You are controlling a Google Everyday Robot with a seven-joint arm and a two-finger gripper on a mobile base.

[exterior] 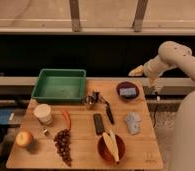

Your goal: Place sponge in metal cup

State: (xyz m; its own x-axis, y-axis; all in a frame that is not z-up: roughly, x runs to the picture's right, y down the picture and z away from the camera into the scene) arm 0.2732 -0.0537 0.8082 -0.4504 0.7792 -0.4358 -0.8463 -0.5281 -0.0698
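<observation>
The sponge (127,92), a small light blue-grey block, lies in a dark round bowl (127,86) at the back right of the wooden table. The metal cup (90,101), small and shiny with a side handle, stands upright near the table's middle, just right of the green tray. My gripper (136,71) hangs in the air above and slightly behind the bowl, past the table's back edge, on the pale arm coming in from the right. It is open and holds nothing.
A green tray (59,85) sits at the back left. A white paper cup (42,114), red chili (66,119), apple (24,138) and grapes (63,145) occupy the left. A black bar (98,123), pale cloth (133,122) and a red bowl with a banana (111,146) lie toward the front.
</observation>
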